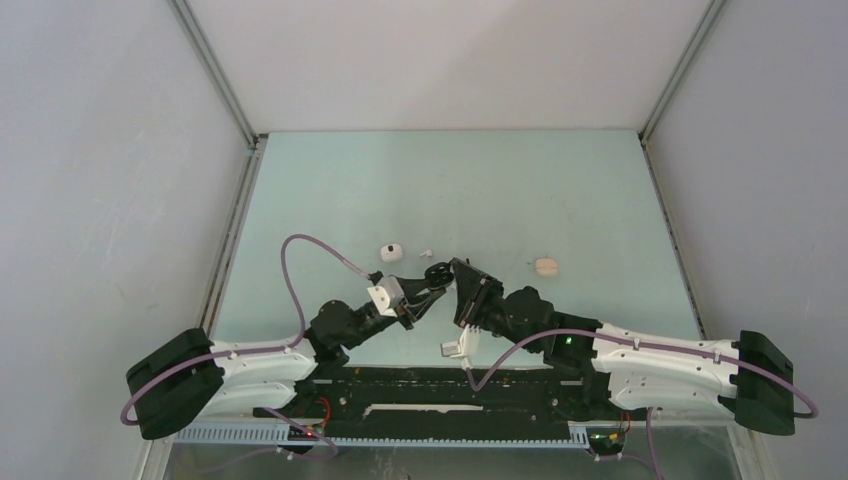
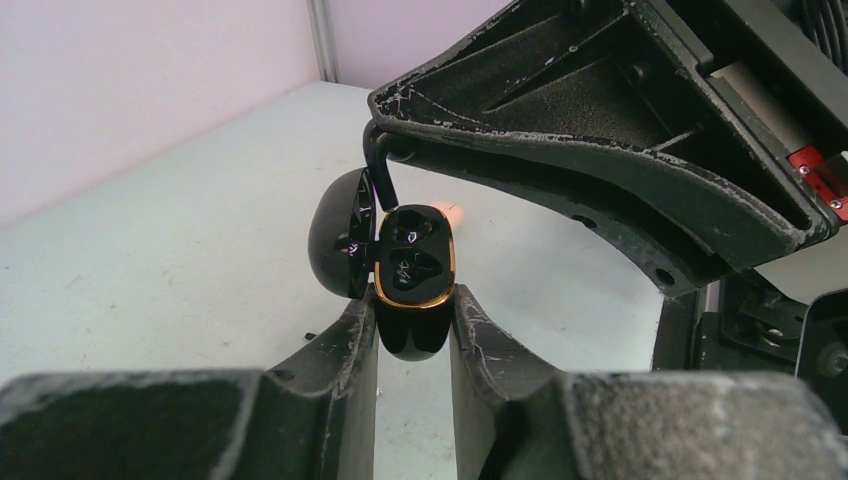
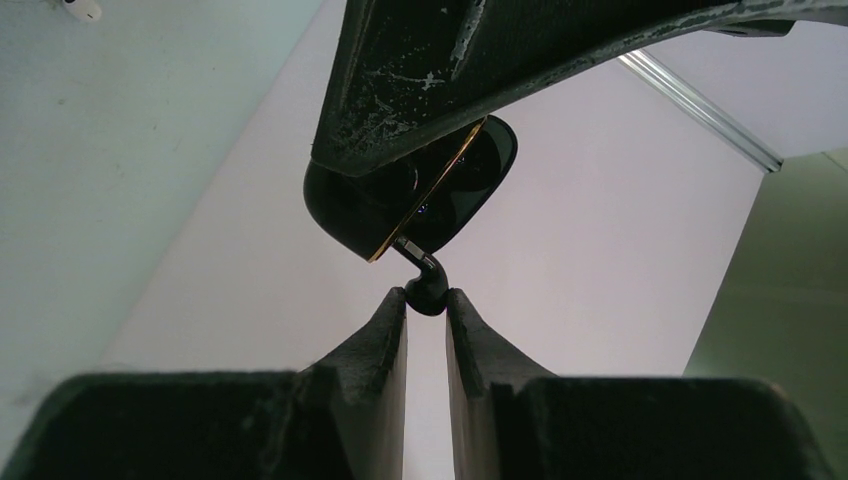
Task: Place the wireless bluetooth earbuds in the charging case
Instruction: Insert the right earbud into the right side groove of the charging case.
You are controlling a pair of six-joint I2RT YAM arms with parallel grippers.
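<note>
Near the middle of the table (image 1: 450,180) the two arms meet nose to nose. The left gripper (image 2: 415,320) is clamped on the lower body of a black charging case (image 2: 415,290), one finger on each side. It holds the case upright, with the lid (image 2: 335,235) swung open to the left and a gold rim (image 2: 415,303) around the mouth. The right gripper (image 3: 427,300) has its fingers drawn nearly together, pinching the head of a black earbud (image 3: 427,285). The bud's stem points at the case, its tip right at the gold rim. I cannot tell whether it sits in a socket. The left wrist view looks straight into the case and shows two dark hollows inside. In it the bud is only a thin curved stem hanging from the right gripper's tip in the upper middle of the frame. The right wrist view sees the case from outside, half covered by a finger of the left gripper, but shows the pinch on the bud plainly. Only the overhead view shows all the rest. A white case (image 1: 390,251) and a tiny white earbud (image 1: 425,252) lie just above the grippers in the frame, near each other but apart. A pale case (image 1: 545,266) lies off to the right.
</note>
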